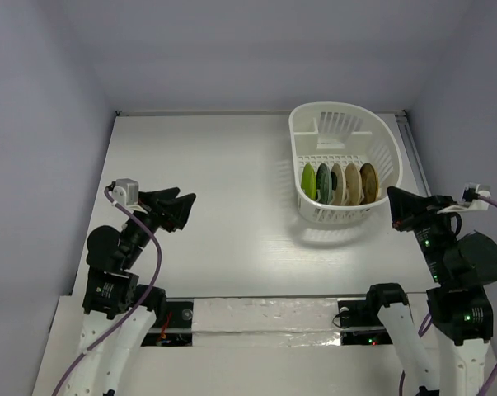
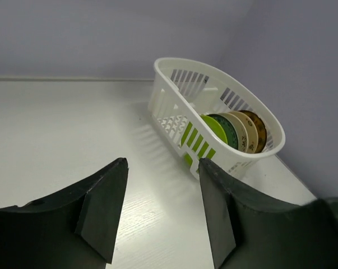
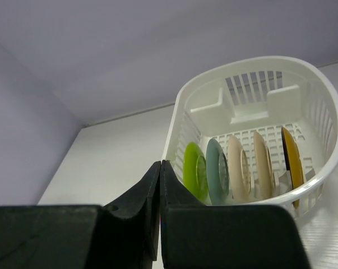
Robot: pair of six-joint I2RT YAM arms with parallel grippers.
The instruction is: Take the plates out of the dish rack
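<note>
The white dish rack [image 1: 344, 115] stands at the far right of the table. Several small plates stand on edge in a row inside it: lime green [image 1: 308, 180], blue-green [image 1: 323, 181], cream [image 1: 337, 182], tan [image 1: 352, 182] and amber-yellow [image 1: 368, 181]. The rack also shows in the left wrist view [image 2: 174, 95] and the right wrist view [image 3: 213, 109], with the lime green plate [image 3: 194, 169] nearest. My left gripper [image 1: 187, 211] is open and empty, far left of the rack. My right gripper [image 1: 392, 200] is shut and empty, just right of the rack's near end.
White walls close in the table at the back and on both sides. The table's near edge carries a strip of reflective tape [image 1: 269, 313] between the arm bases. A metal rail [image 1: 413, 148] runs along the right edge beside the rack.
</note>
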